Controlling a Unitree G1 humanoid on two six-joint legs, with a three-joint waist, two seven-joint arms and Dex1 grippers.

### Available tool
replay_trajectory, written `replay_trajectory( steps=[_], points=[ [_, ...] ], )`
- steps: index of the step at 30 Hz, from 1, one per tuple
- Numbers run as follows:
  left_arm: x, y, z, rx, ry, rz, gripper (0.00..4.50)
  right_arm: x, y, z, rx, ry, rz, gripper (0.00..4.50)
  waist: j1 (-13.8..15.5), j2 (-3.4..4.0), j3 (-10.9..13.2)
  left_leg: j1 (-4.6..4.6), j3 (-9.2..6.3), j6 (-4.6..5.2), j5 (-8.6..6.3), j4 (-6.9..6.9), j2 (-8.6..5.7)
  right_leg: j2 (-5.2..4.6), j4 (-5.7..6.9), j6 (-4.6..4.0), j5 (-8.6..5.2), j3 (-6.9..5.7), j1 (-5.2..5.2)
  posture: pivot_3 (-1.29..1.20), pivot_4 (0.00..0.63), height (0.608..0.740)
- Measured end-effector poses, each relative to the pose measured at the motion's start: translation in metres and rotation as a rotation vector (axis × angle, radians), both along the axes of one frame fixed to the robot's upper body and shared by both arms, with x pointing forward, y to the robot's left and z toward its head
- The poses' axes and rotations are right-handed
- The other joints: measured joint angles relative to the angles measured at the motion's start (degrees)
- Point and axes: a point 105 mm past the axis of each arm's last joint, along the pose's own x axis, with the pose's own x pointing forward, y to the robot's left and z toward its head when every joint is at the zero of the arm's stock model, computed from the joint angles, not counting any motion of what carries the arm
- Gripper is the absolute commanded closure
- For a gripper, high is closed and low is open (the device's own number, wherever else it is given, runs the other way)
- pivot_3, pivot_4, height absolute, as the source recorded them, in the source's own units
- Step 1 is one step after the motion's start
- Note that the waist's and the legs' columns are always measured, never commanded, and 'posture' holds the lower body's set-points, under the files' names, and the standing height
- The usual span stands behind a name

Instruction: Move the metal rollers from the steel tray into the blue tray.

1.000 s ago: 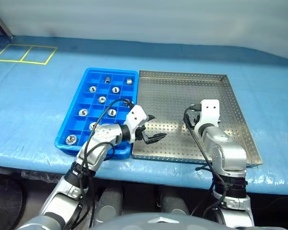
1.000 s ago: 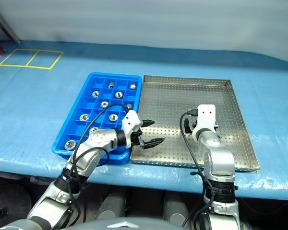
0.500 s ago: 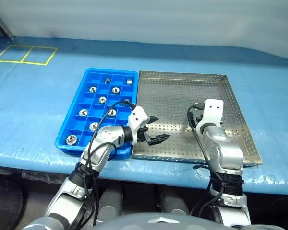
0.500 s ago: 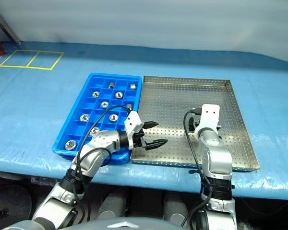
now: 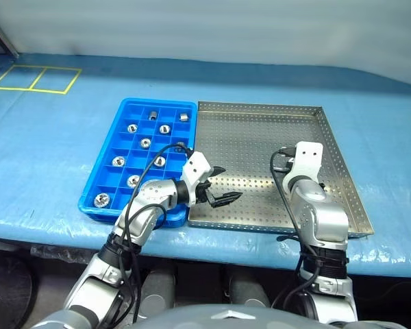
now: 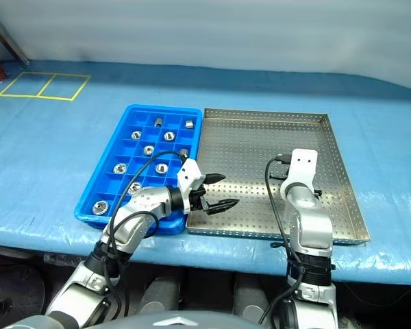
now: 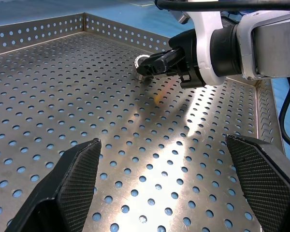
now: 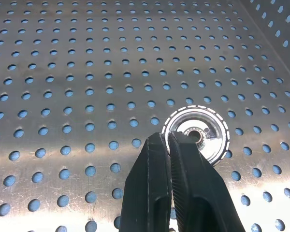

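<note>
Blue sheeting covers the bench (image 5: 48,157), with a yellow taped rectangle (image 5: 34,77) at its far left corner. Left of centre sits the blue tray (image 5: 106,147), several of its square compartments each holding one of the metal rollers (image 5: 145,142). Touching its right side is the steel tray (image 5: 260,130). The left hand (image 5: 219,186) hovers over the steel tray's near left corner, fingers spread wide and holding nothing. Further right, the right hand (image 8: 170,140) points down at the perforated floor, its fingers pressed together, their tips at the edge of a single roller (image 8: 203,131) lying there; no grip on it can be seen.
</note>
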Motion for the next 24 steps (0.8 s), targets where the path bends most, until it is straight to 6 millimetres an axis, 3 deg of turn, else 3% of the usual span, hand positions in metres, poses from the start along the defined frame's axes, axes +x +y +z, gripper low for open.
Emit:
replay_trajectory(
  steps=[5, 8, 14, 16, 20, 24],
  points=[
    [0.000, 0.000, 0.000, 0.000, -0.001, 0.005, 0.00, 0.000, 0.002, 0.000, 0.010, -0.003, 0.007, 4.47, 0.0, 0.01, 0.0, 0.01, 0.00, 0.00, 0.00, 0.00, 0.00, 0.00, 0.00, 0.00, 0.00, 0.00, 0.00, 0.21, 0.150, 0.740],
    [0.000, 0.001, 0.000, -0.002, -0.002, 0.011, 0.00, 0.002, 0.013, 0.002, 0.058, -0.021, 0.064, 4.47, -0.1, 0.03, 0.0, 0.01, 0.00, 0.00, 0.00, -0.01, 0.00, 0.01, 0.01, 0.00, 0.00, 0.01, 0.00, 0.21, 0.150, 0.740],
    [-0.005, 0.007, 0.000, -0.020, -0.005, 0.042, 0.00, -0.001, 0.070, 0.033, 0.137, -0.110, 0.393, 4.47, -1.0, 0.05, 0.0, 0.02, 0.00, 0.02, -0.01, -0.10, 0.05, 0.05, 0.00, -0.02, -0.01, 0.02, -0.04, 0.21, 0.150, 0.740],
    [-0.010, 0.010, 0.001, -0.020, -0.007, 0.054, 0.00, -0.009, 0.097, 0.043, 0.190, -0.129, 0.547, 4.47, -1.0, 0.05, 0.0, 0.01, -0.05, 0.03, -0.02, -0.12, 0.13, 0.17, 0.00, -0.05, -0.03, 0.02, -0.06, 0.22, 0.150, 0.740],
    [-0.018, 0.033, 0.009, 0.028, -0.054, 0.142, 0.00, -0.025, 0.129, 0.052, 0.233, -0.129, 0.761, 4.47, -0.8, 0.04, 0.0, -0.03, -0.09, 0.03, -0.02, -0.10, 0.27, 0.32, 0.00, -0.09, -0.03, 0.02, -0.09, 0.22, 0.150, 0.740],
    [-0.024, 0.058, 0.034, 0.036, -0.137, 0.276, 0.00, -0.037, 0.152, 0.051, 0.262, -0.104, 0.912, 4.47, -0.4, 0.00, 0.0, -0.04, -0.10, 0.02, -0.02, -0.07, 0.28, 0.33, -0.01, -0.10, -0.03, 0.02, -0.08, 0.29, 0.150, 0.740]
  ],
)
